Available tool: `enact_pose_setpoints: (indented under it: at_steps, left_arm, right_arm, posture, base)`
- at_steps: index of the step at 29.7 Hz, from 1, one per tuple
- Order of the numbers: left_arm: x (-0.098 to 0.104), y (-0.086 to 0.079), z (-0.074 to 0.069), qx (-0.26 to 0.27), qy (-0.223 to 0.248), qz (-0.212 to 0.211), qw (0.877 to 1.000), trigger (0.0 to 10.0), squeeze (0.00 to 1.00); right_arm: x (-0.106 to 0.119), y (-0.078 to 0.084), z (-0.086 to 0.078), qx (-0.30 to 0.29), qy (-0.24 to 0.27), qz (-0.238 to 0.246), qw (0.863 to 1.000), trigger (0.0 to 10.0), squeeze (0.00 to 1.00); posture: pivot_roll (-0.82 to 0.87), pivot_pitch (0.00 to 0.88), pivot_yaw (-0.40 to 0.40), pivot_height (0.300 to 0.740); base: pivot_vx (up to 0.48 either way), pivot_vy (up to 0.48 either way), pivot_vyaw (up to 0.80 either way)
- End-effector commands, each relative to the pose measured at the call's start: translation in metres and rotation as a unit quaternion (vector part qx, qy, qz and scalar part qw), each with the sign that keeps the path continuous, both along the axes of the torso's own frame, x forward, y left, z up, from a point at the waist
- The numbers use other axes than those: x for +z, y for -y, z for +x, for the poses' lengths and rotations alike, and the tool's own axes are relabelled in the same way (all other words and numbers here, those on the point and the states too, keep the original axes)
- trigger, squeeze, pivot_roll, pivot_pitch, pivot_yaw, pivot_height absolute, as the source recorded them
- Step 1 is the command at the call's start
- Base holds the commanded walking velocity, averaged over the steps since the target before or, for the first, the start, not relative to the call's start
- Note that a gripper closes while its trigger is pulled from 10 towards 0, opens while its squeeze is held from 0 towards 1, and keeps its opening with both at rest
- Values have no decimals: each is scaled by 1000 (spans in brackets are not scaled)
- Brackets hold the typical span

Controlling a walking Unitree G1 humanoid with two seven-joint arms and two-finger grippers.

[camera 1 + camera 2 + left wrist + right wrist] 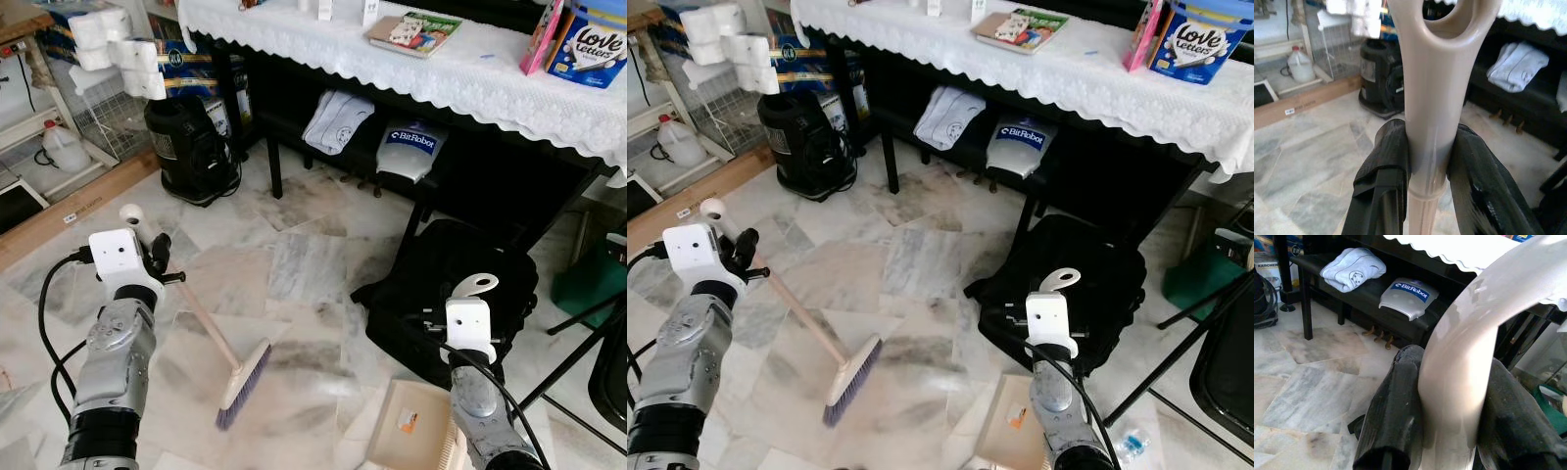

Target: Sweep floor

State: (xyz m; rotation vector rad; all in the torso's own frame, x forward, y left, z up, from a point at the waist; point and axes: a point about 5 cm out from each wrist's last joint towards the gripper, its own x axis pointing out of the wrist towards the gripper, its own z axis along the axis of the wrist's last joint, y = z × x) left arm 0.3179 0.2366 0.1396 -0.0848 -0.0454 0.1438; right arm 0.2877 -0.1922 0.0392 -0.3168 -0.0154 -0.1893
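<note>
Marble floor (294,264): left gripper (1430,161) clamps the beige purple-bristled broom (230,377), right gripper (1449,406) clamps the beige plastic dustpan (411,426), its tray holding an orange scrap (408,422).

The broom (227,356) is held near the top of its beige handle by the left gripper (157,257), its purple bristles set down on the marble floor (294,264). Over on the right, the beige dustpan (416,426) is gripped by its handle in the right gripper (468,305), just beside a black bag (431,284)
</note>
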Motion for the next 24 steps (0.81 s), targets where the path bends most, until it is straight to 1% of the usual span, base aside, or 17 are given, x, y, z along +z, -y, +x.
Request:
enact_pose_setpoints:
  at_steps: [1,6,10,13,16,19,21,24]
  left_arm:
    - [7,-3,0,-3,6,6,1000,10000,0]
    - [4,2,2,-3,0,5,1000,10000,0]
    - [1,12,5,-5,-5,1,1000,10000,0]
    - [-2,23,8,-17,-9,-12,1000,10000,0]
    - [-8,36,11,-51,-24,-28,998,10000,0]
    - [-12,44,12,-84,-39,-40,995,10000,0]
    - [-15,49,13,-107,-51,-59,991,10000,0]
    - [-17,52,13,-117,-55,-66,989,10000,0]
  right_arm:
    - [-9,-5,-6,6,-19,4,1000,10000,0]
    - [-10,-4,-7,5,-19,4,1000,10000,0]
    - [-10,-1,-9,2,-19,1,1000,10000,0]
    - [-10,2,-9,-1,-18,0,1000,10000,0]
    - [-9,5,-9,-5,-16,-3,1000,10000,0]
    - [-7,8,-9,-7,-12,-5,1000,10000,0]
    - [-6,9,-9,-9,-10,-7,1000,10000,0]
    - [-6,10,-9,-9,-10,-7,1000,10000,0]
  posture:
    - [95,162,30,740]
    - [86,166,31,740]
    - [76,166,31,740]
    - [61,164,30,740]
    - [49,162,28,740]
    - [35,159,25,740]
    - [33,156,25,740]
    - [29,155,24,740]
  base:
    - [0,0,0]
    - [0,0,0]
    - [0,0,0]
    - [0,0,0]
    - [0,0,0]
    - [0,0,0]
    - [0,0,0]
    - [0,0,0]
